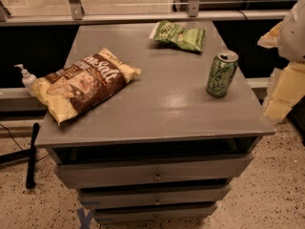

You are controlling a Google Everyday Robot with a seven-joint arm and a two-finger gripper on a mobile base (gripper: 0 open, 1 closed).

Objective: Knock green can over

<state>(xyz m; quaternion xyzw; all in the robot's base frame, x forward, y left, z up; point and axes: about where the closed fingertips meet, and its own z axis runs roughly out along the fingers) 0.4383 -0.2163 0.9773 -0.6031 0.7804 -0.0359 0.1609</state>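
Cabinet top (167, 104) bears upright green can (221, 74) — gripper (282, 94) beside, apart.

The pale end effector (285, 87) hangs at the far right edge.

A: Right edge of the frame, there's the arm (293, 30). What have we got?

B: A rounded white shell in the upper right, smooth, with a tan-orange patch on its left side.

A: And underneath?

B: The tool (283, 92), right edge at mid-height: pale cream-yellow, blocky, flat-faced slabs ending in a squared lower corner. The frame cuts the rest off.
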